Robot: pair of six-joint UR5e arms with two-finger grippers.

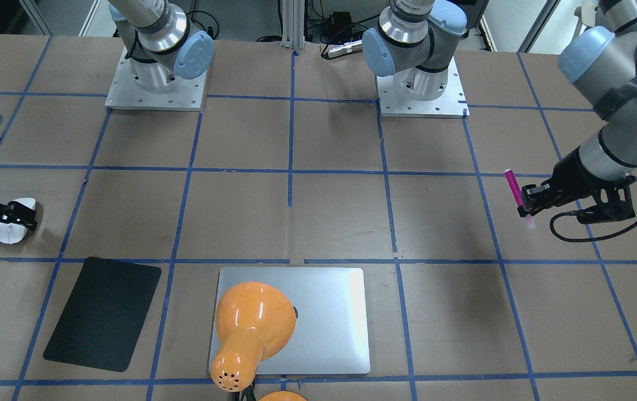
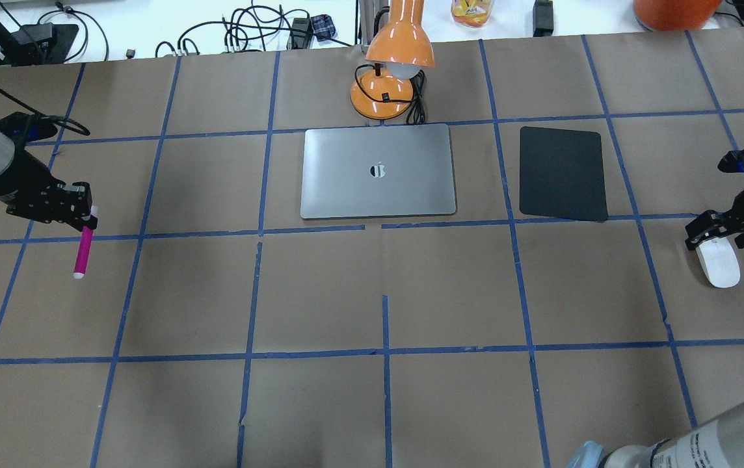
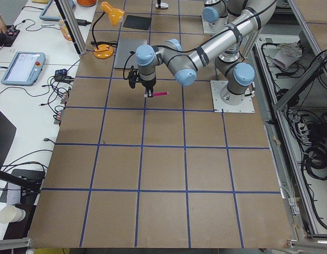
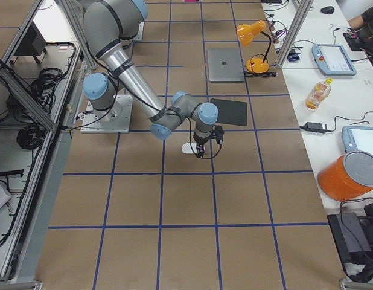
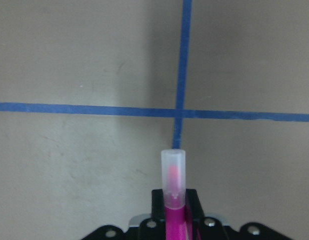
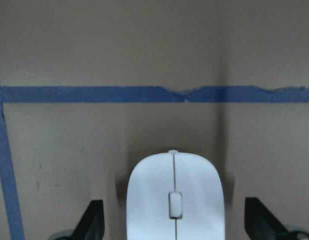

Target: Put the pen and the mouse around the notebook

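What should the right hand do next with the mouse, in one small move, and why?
Probably close the right hand on the mouse. Its fingers stand on both sides of it with a gap on each side, so nothing is gripped yet. The left hand already holds the pen, and both things are far from the notebook.

Brown paper-covered table [image 2: 450,292] gridded with blue tape [image 2: 320,355], orange desk lamp [image 2: 400,43], white bench [image 2: 138,26] strewn with cables
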